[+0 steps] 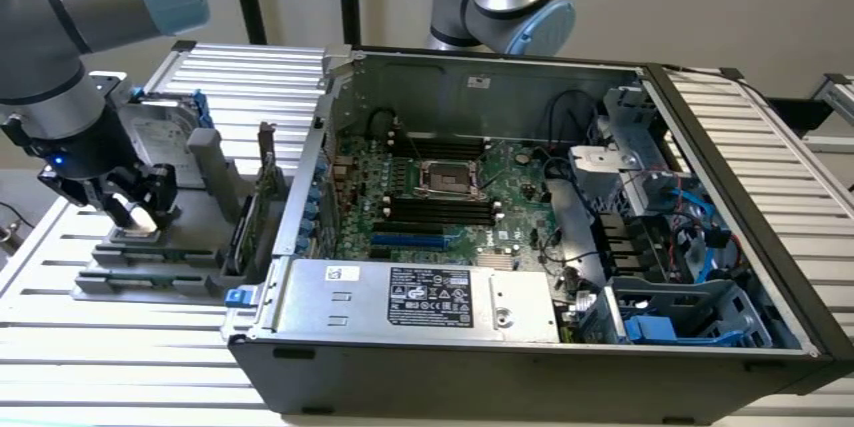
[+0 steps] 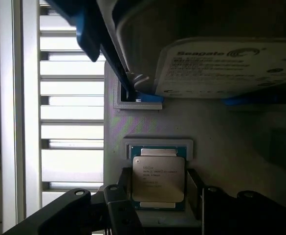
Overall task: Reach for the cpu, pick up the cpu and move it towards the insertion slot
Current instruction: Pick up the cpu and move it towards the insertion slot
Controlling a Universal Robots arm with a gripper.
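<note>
The cpu is a small square chip with a silver-white top and a green rim, lying in its grey holder pocket. My gripper has a dark finger against each side of the chip and is shut on it. In the exterior view the gripper hangs over the grey fixture at the exterior view's left, with the pale chip between its fingers. The insertion slot, a silver-framed square socket, sits on the motherboard inside the open computer case, well to the exterior view's right of the gripper.
A silver hard drive with blue rails stands upright just behind the gripper. A card stands on edge between the fixture and the case wall. A power supply fills the case front. A second arm hangs behind the case.
</note>
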